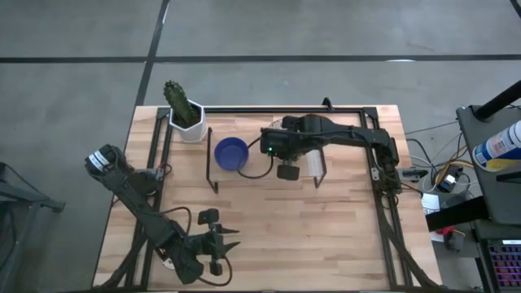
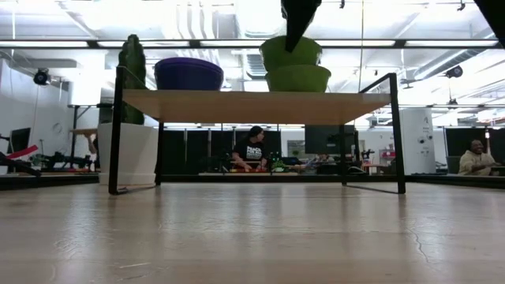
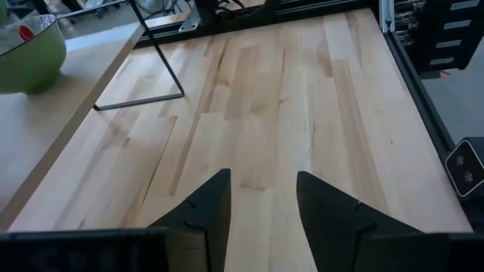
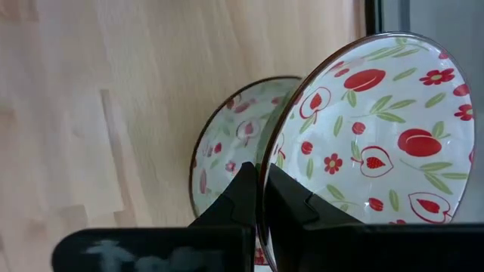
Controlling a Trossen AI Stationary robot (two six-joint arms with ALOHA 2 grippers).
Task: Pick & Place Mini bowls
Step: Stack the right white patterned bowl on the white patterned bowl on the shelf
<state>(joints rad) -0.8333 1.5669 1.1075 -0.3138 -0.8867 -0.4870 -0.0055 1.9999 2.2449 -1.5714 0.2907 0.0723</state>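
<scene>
A low wooden shelf point(image 2: 237, 106) on black legs stands on the table. On it sit a deep blue mini bowl point(image 1: 231, 154) point(image 2: 188, 73) and two mini bowls, green outside and cream-white with red-green pattern inside, one above the other point(image 2: 298, 77). My right gripper point(image 4: 261, 180) point(image 2: 298, 20) comes down from above and is shut on the upper patterned bowl point(image 4: 378, 128); the lower one point(image 4: 227, 143) lies behind it. In the high view the right arm hides both. My left gripper point(image 1: 218, 244) point(image 3: 261, 204) waits open near the table's near edge. My right gripper pinches the upper patterned bowl by its rim point(image 4: 274, 143), one finger point(image 4: 299, 200) on the inside and one point(image 4: 238, 198) on the outside. The fingers point down from above. The bowl is tipped in the hold above the lower bowl; whether they touch, I cannot tell.
A white pot with a green cactus point(image 1: 186, 114) stands at the shelf's left end beside the blue bowl. The shelf's black legs point(image 1: 213, 167) point(image 3: 162, 57) rise from the table. Bare wood point(image 1: 309, 228) lies between the shelf and the near edge. People sit in the room behind point(image 2: 251, 150).
</scene>
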